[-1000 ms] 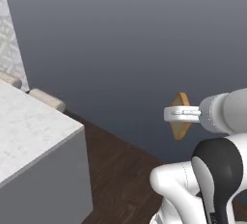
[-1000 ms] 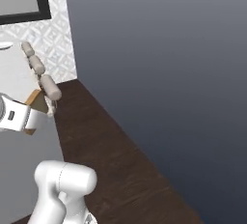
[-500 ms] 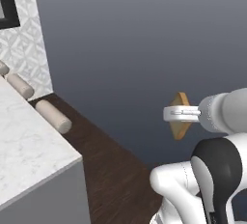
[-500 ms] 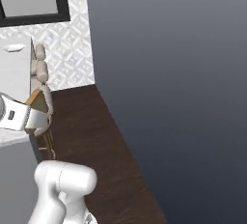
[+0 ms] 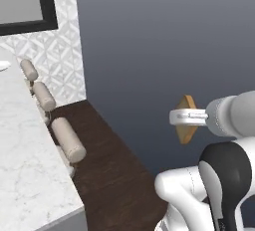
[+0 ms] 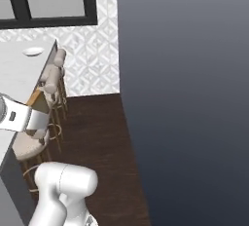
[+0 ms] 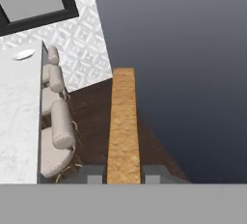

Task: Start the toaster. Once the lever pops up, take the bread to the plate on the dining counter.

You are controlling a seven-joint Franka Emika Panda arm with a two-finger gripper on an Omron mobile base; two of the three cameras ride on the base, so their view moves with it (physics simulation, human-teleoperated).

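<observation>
Hand view looks along the claw (image 7: 123, 174), whose two dark tips sit against the flat faces of the bread (image 7: 123, 126), so the slice shows edge-on as a tall tan strip running up from between them. The claw is pinching the bread at its near edge, jaws only part-way in, since the slice fills the gap.

In the left base view the bread (image 5: 188, 120) hangs in the air at the end of the arm, out over the dark wood floor (image 5: 112, 175) and well apart from the dining desk (image 5: 25, 165).

Toast like this is probably light, dry and stiff, with a rough crumb that gives the pads something to bite on (slipping seems less of a worry than crumbling). A hard squeeze could crack it, and a hold near one edge leaves the far end free to swing, so a gentle carry suits it best.

The plate (image 7: 24, 54) is the only dish to be seen: small, white, far down the dining desk near the patterned wall (image 7: 79, 49), with beige stools (image 7: 60, 121) lined up below the overhang. It looks bare, though it is too small to be certain.
</observation>
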